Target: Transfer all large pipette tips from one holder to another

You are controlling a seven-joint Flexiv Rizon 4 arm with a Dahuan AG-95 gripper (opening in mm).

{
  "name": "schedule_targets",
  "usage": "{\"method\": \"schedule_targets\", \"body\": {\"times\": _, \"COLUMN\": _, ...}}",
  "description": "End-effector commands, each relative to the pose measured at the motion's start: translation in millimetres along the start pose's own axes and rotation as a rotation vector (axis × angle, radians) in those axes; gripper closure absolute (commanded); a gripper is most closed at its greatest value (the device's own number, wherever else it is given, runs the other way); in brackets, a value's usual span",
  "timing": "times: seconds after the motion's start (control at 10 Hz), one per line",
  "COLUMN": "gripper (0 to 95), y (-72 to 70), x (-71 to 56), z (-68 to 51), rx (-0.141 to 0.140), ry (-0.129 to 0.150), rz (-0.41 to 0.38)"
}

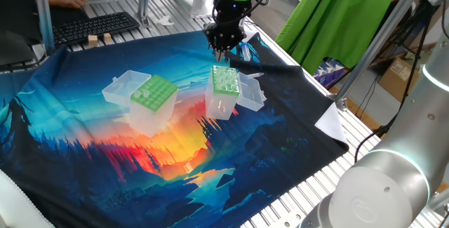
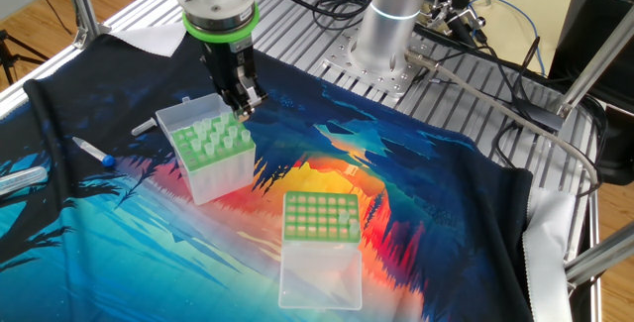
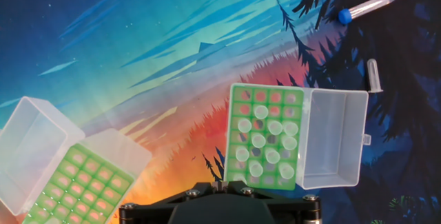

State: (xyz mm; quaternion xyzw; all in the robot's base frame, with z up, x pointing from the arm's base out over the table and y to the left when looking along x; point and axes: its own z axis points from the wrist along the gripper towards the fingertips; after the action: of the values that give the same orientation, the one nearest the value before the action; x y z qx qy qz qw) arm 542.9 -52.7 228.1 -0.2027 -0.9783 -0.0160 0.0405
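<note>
claw [image 2: 245,106]: dark fingers pressed together, nothing held, pointing down above tip box edge | tip box [image 3: 265,138]: clear plastic, light-green wide-holed plate, hinged lid open, whitish round-topped tips [image 3: 259,140] standing inside | second box [image 2: 319,216]: clear, green grid plate, lid open, apart | cloth [image 2: 416,203]: printed sunset forest covering surface
</note>
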Motion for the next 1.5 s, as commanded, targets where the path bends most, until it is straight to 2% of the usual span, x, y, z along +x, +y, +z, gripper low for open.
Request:
{"method": "schedule_targets", "body": {"times": 0.1, "gripper": 95.0, "y": 0.2, "x": 0.1, "z": 0.0, "rx": -0.001, "ry": 0.001, "rz": 0.000}}
{"method": "schedule_targets", "body": {"times": 0.6, "gripper": 95.0, "y": 0.3, "x": 3.1, "z": 0.7, "rx": -0.007, "ry": 0.000, "rz": 0.016}}
{"method": "schedule_targets", "body": {"times": 0.8, "gripper": 95.0, "y": 2.1, "x": 9.0, "z": 1.2, "rx": -0.020, "ry": 0.006, "rz": 0.053}}
{"method": "schedule_targets", "body": {"times": 1.1, "gripper": 95.0, "y": 3.3, "x": 15.6, "z": 2.9, "rx": -0.048, "ry": 0.011, "rz": 0.062}}
{"method": "schedule_targets", "body": {"times": 1.3, "gripper": 95.0, "y": 7.5, "x": 18.0, "z": 3.8, "rx": -0.051, "ry": 0.010, "rz": 0.071}}
{"method": "schedule_targets", "body": {"times": 1.4, "gripper": 95.0, "y": 9.2, "x": 18.9, "z": 5.0, "rx": -0.052, "ry": 0.007, "rz": 0.061}}
{"method": "schedule_targets", "body": {"times": 1.5, "gripper": 95.0, "y": 11.5, "x": 19.1, "z": 6.9, "rx": -0.060, "ry": -0.015, "rz": 0.057}}
